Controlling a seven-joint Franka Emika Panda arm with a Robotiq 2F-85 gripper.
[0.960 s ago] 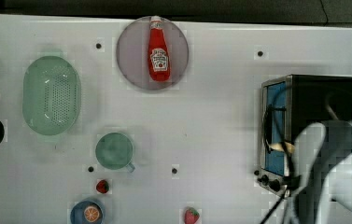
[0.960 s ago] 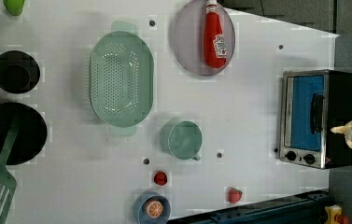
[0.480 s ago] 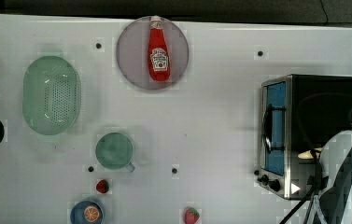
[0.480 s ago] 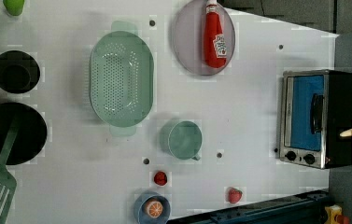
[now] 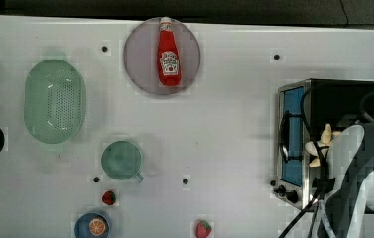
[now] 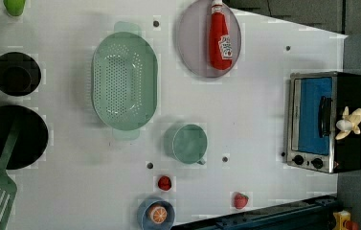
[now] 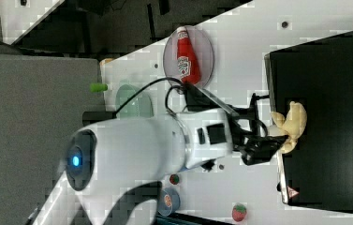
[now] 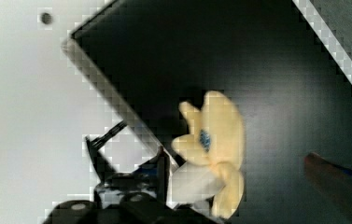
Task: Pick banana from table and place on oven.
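Note:
The pale yellow banana (image 6: 349, 123) lies on the black top of the oven (image 6: 355, 91), close to its front edge above the glass door. It shows too as the banana (image 5: 321, 146) beside the white arm in the top view, and as the banana (image 7: 292, 124) on the oven (image 7: 333, 84) in the right view. My gripper (image 8: 248, 177) is open, one finger on each side of the banana (image 8: 215, 149), which rests on the dark surface. The gripper (image 7: 270, 143) hangs just off the banana's end. The white table (image 5: 234, 124) spreads to the top view's left of the oven.
A red ketchup bottle (image 5: 168, 52) lies on a grey plate (image 5: 140, 64). On the table stand a green colander (image 5: 54, 101), a teal cup (image 5: 121, 159), a small bowl with an orange slice (image 5: 95, 227) and two toy strawberries (image 5: 203, 229). Black pans (image 6: 13, 136) and a spatula sit at the left view's left.
The fingers have spread apart around the banana. The banana has been let go from the gripper's hold over the oven and now rests on the black top.

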